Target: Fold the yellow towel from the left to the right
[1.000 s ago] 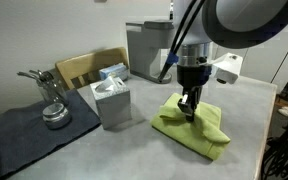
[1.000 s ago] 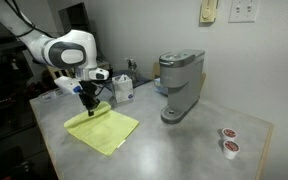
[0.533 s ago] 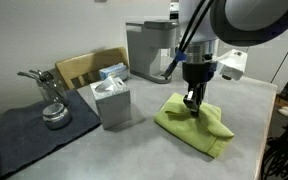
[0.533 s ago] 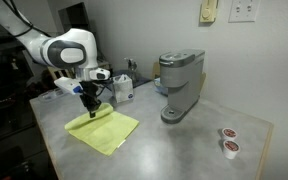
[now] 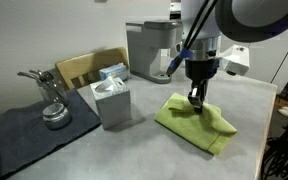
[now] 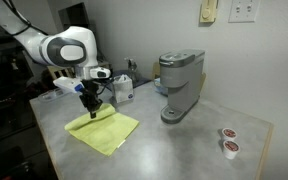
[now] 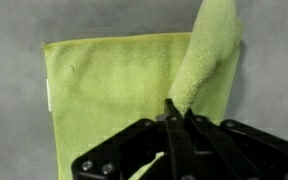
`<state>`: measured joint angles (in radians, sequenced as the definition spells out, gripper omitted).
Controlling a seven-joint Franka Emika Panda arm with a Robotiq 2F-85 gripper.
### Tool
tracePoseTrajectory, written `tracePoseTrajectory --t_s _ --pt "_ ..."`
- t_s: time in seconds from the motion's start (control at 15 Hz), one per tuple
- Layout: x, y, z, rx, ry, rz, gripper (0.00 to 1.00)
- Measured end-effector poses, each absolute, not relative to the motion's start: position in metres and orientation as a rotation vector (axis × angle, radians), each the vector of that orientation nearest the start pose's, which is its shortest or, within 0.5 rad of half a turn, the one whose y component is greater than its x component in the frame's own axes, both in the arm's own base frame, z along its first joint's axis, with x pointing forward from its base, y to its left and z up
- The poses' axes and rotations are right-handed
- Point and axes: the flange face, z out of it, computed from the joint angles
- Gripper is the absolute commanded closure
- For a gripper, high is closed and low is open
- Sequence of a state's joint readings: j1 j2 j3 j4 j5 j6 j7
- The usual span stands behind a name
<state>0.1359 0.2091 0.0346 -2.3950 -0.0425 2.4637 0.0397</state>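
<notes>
Firstly, at the far left in an exterior view, a dark mat (image 5: 24,130) covers that end of the grey table (image 5: 134,150), and a round metal dish (image 5: 55,116) sits on it. A tan chair back (image 5: 79,68) stands behind the mat. Just right of the mat is a grey tissue box (image 5: 112,103) with a white tissue poking out of its top. A grey coffee maker (image 5: 149,50) stands farther back, against the wall.

Right of the tissue box, the arm (image 5: 209,40) reaches down from above. The gripper (image 5: 195,101) points straight down over the yellow towel (image 5: 189,128). The towel lies on the table near its right end, well apart from the tissue box. The jaws are clenched on one edge of the cloth, which rises from the table to the fingertips while the rest stays flat.

From the opposite side, the gripper (image 6: 90,108) and towel (image 6: 104,130) are at the left. The tissue box (image 6: 124,90) is behind them, the coffee maker (image 6: 179,85) is near the middle, and two small pods (image 6: 228,140) lie at the right end.

In the wrist view, the towel (image 7: 114,90) spreads flat across the left and middle. On its right side, a strip of cloth runs up from the gripper (image 7: 174,108), pinched tight between the two fingers.
</notes>
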Motion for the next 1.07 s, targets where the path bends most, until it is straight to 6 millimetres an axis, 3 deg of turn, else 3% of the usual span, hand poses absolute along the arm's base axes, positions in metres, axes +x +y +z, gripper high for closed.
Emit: tracePoseTrajectory --t_s 0.67,1.07 --pt "0.475 0.073 0.229 -3.081 -0.617 0.302 0.99" --pt "0.479 0.064 0.227 -2.95 -0.886 0.323 0.99"
